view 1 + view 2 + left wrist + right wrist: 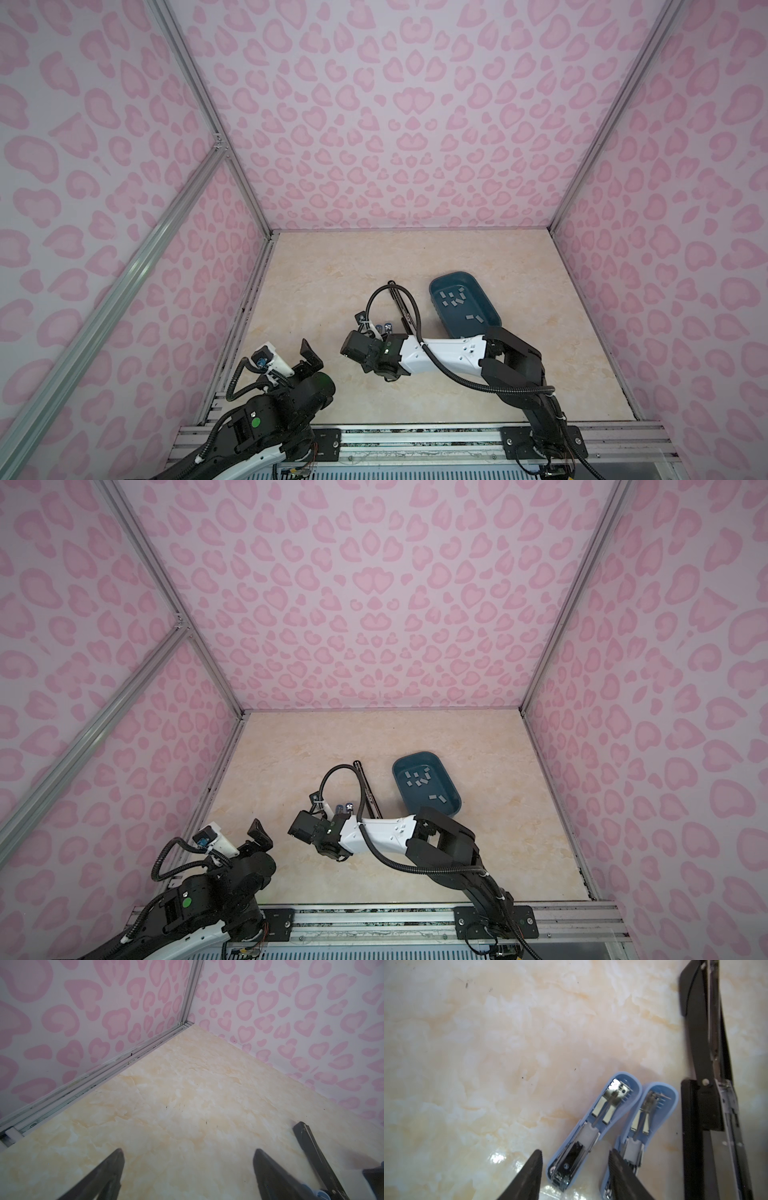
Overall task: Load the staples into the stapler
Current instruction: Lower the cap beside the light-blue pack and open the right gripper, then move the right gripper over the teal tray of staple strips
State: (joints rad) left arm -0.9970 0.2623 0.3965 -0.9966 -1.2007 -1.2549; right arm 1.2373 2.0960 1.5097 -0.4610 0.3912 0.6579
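Two small light-blue staplers lie side by side on the marble table, both swung open with their metal channels showing; in the right wrist view one (593, 1126) sits between my fingers and its twin (645, 1120) lies just beyond one fingertip. My right gripper (575, 1152) hangs over them, open, with a gap to the stapler on each side. In both top views the staplers (385, 328) peek out from under that wrist. The staples (455, 300) (419, 780) are grey strips scattered in a teal tray (440, 279). My left gripper (189, 1150) (309, 353) stands wide open and empty at the near left.
A long black stapler (708, 1105) (399, 303) lies opened flat between the blue ones and the tray, and its tip (311, 1147) shows in the left wrist view. Pink patterned walls enclose the table; a metal rail (415, 436) runs along the front edge.
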